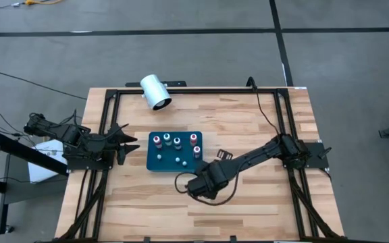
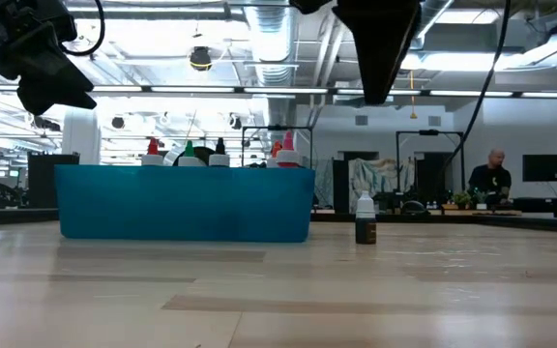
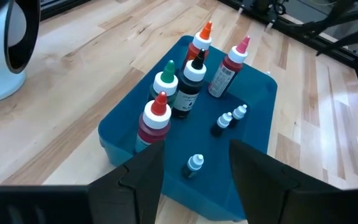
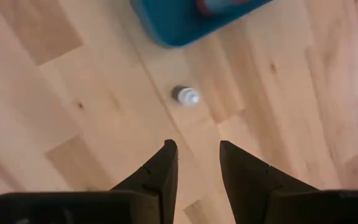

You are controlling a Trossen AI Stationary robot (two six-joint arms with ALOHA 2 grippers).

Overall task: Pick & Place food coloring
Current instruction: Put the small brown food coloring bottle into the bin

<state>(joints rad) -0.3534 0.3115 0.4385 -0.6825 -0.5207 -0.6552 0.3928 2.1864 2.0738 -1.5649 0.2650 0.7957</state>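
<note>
Several food coloring bottles stand upright on a teal tray (image 1: 159,160). The left wrist view shows their red (image 3: 158,112), green (image 3: 166,78), dark (image 3: 193,74), orange (image 3: 201,40) and pink (image 3: 232,62) tops, with three tiny pale bottles (image 3: 224,121) beside them. One small dark bottle with a pale cap (image 4: 186,96) stands alone on the wood near the tray's near right corner (image 2: 365,220). My right gripper (image 4: 197,155) hovers above it, open and pointing down. My left gripper (image 3: 197,174) waits open at the tray's left side (image 1: 128,145).
A large white cylinder (image 1: 156,91) lies on its side on the far part of the table, behind the tray. A black frame rail (image 1: 194,90) runs along the table's edges. Bare wood (image 1: 248,209) lies near and right of the tray. A person (image 2: 492,174) is far off in the room.
</note>
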